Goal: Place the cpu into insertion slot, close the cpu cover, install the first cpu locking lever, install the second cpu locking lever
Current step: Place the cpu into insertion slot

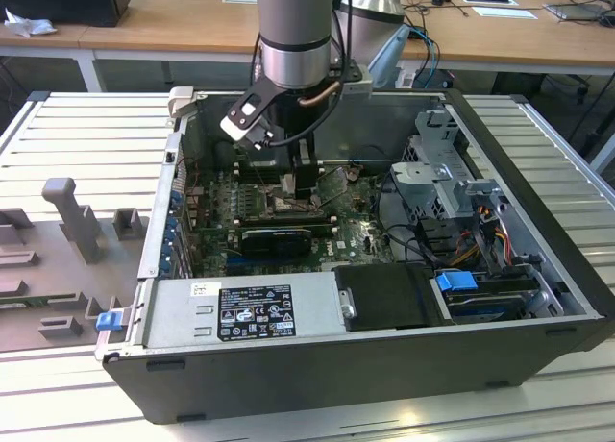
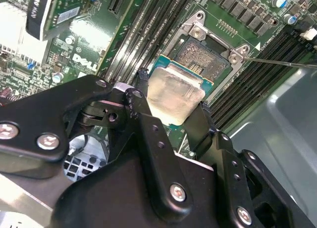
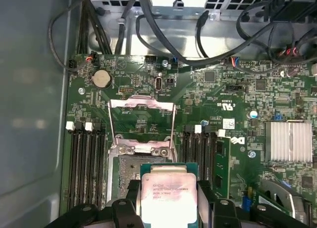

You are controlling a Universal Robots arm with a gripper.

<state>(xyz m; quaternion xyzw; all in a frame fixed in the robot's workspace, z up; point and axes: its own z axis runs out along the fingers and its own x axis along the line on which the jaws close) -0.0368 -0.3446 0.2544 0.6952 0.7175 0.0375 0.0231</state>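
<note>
As my arm reaches down into the open computer case (image 1: pixel 538 269) in the exterior view, my claw (image 1: pixel 296 187) hangs over the middle of the motherboard (image 1: pixel 357 233), well inside the case walls. The case itself lies on its side on the grey slatted bench (image 1: pixel 86 135).

In the second wrist view my claw (image 2: pixel 172 101) is clenched on the cpu (image 2: pixel 174 93), with one black finger against each of two opposite edges and the pale metal top facing up between them. The cpu sits over the near corner of the insertion slot (image 2: pixel 204 58), whose dark centre is uncovered beyond the chip. Whether the chip touches the slot I cannot tell.

In the first wrist view the cpu (image 3: pixel 168 200) lies squarely between my fingers (image 3: pixel 132 191), overlapping the near edge of the insertion slot (image 3: pixel 126 168). Black memory slots (image 3: pixel 86 163) flank the slot on both sides. The cpu cover (image 3: pixel 142 105) stands swung open at the slot's far edge, apart from the chip, so the slot is uncovered.
</note>
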